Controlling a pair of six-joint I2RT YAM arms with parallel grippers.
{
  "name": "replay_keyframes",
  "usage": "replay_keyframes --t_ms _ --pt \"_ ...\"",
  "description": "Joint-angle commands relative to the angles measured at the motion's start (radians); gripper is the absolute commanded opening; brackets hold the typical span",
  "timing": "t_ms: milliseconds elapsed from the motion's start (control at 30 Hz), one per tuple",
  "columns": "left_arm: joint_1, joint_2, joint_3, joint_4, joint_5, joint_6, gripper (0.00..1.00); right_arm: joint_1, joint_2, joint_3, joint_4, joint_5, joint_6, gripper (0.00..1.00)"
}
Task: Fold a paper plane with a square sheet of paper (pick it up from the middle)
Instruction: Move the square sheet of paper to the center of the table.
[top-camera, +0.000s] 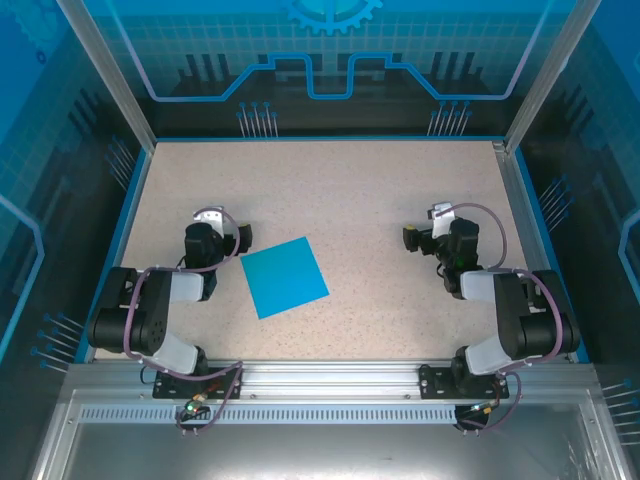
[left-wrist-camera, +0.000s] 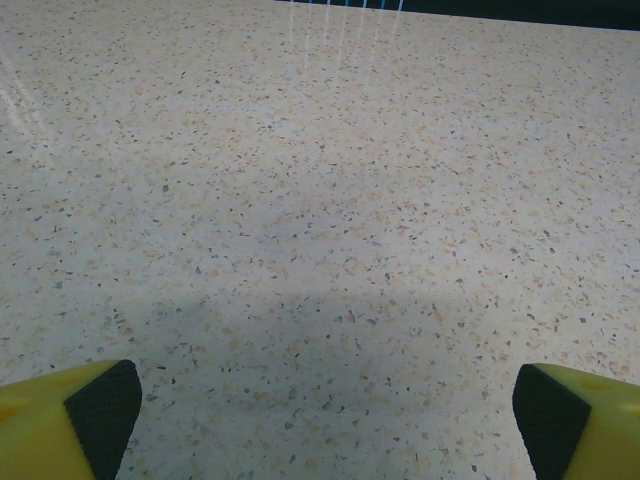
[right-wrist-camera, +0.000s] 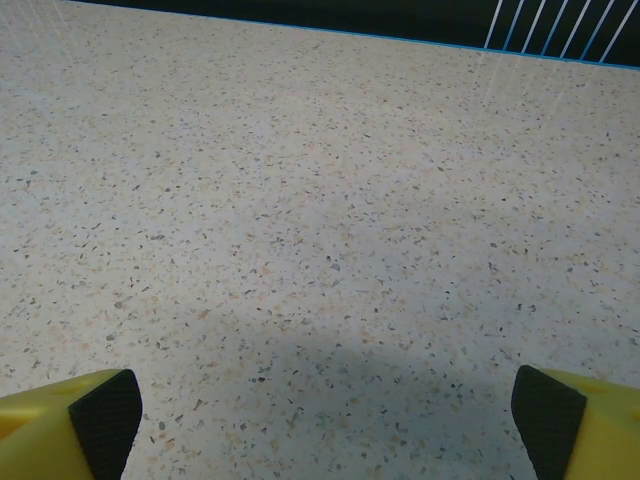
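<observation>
The square sheet of paper (top-camera: 284, 277), plain cyan-blue and flat, lies on the speckled table slightly left of centre, turned a little off square. My left gripper (top-camera: 212, 222) rests just to the sheet's left, open, its yellow fingers (left-wrist-camera: 70, 420) with black pads spread wide over bare tabletop. My right gripper (top-camera: 440, 222) sits well to the right of the sheet, also open, its fingers (right-wrist-camera: 75, 420) spread wide with nothing between them. Neither gripper touches the paper.
The speckled table (top-camera: 350, 190) is bounded by blue rims and aluminium posts (top-camera: 105, 70) at the back corners. A metal rail (top-camera: 330, 378) with both arm bases runs along the near edge. The space behind the sheet is bare tabletop.
</observation>
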Motion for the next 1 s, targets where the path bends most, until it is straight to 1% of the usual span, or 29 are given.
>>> replay_keyframes --t_ms 0,267,600,700,733,767,800,867,900,933,967 --pt "0.01 -0.009 0.02 0.01 0.025 0.014 0.99 0.003 0.01 0.013 0.025 0.011 -0.002 0.99" --pt "0.009 -0.01 0.02 0.01 0.025 0.014 0.99 -0.006 0.011 0.017 0.02 0.007 0.009 0.99" --pt "0.01 -0.008 0.02 0.009 0.025 0.014 0.99 0.006 0.004 0.024 0.004 0.017 -0.002 0.99" --pt "0.009 -0.009 0.02 0.008 0.025 0.015 0.99 0.032 -0.03 0.016 -0.009 0.052 -0.022 0.99" --pt "0.009 -0.01 0.02 0.009 0.025 0.014 0.99 0.042 -0.053 0.022 -0.035 0.083 -0.024 0.99" --pt "0.01 -0.008 0.02 0.01 0.025 0.015 0.99 0.054 -0.09 0.048 -0.119 0.103 -0.024 0.99" --pt "0.009 -0.01 0.02 0.008 0.026 0.015 0.99 0.059 -0.13 0.111 -0.275 0.1 -0.014 0.99" --pt "0.005 -0.009 0.025 0.003 0.036 0.024 0.99 0.066 -0.162 0.238 -0.567 0.103 0.015 0.99" --pt "0.005 -0.01 0.024 0.003 0.036 0.023 0.99 0.075 -0.171 0.312 -0.687 0.119 0.071 0.99" --pt "0.005 -0.01 0.024 0.005 0.037 0.023 0.99 0.08 -0.181 0.371 -0.791 0.078 0.132 0.99" --pt "0.005 -0.01 0.024 0.003 0.036 0.023 0.99 0.087 -0.189 0.408 -0.855 0.024 0.175 0.99"
